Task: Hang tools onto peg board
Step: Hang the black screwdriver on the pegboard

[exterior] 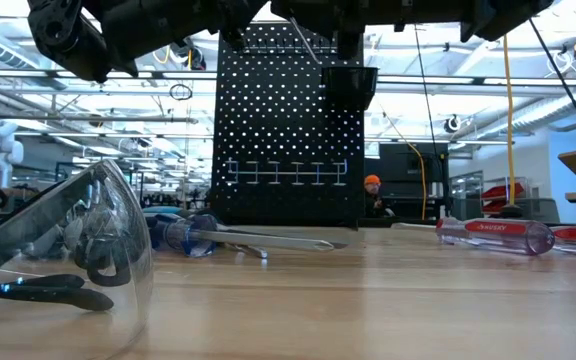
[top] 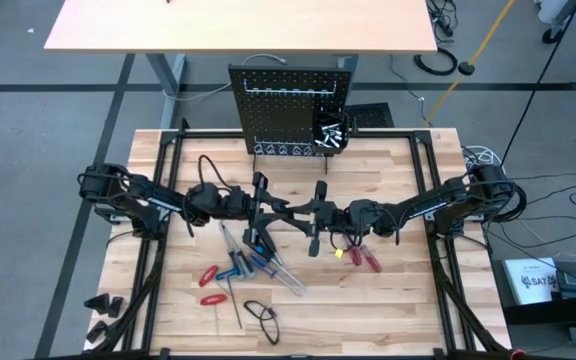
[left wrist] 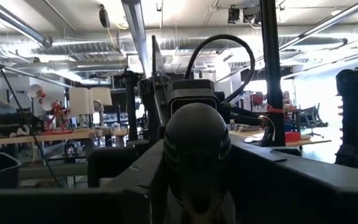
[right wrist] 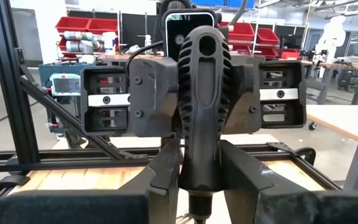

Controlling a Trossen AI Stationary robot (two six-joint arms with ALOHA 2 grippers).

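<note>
A black-handled screwdriver (top: 292,210) hangs level above the middle of the table, between my two grippers. My left gripper (top: 280,209) comes at it from the table's left and my right gripper (top: 308,213) from the right; both are shut on its handle. Its rounded butt (left wrist: 196,134) faces the left wrist. The black peg board (top: 290,110) stands upright at the far edge with a row of hooks and a small black bin (top: 330,133). More tools lie flat on the table: red T-handle hex keys (top: 208,275), blue-handled screwdrivers (top: 253,262) and red-handled ones (top: 363,257). My left gripper pinches the thick butt part of the handle (right wrist: 199,74) between its two fingers (right wrist: 157,93), one on each side. It comes from the table's left, roughly level, with the fingers along the tool. The screwdriver is clear of the table. My right gripper pinches the handle's narrower end near the shaft (right wrist: 194,177) between its two fingers (right wrist: 166,171). It comes level from the table's right, fingers along the tool. The handle reaches away from it toward the left gripper.
Safety glasses (top: 260,318) lie near the front edge and fill the low view's left (exterior: 58,250). A black frame (top: 158,200) runs round the tabletop. A second tan table (top: 238,25) stands beyond the peg board. Bare wood lies at the near right (top: 388,310).
</note>
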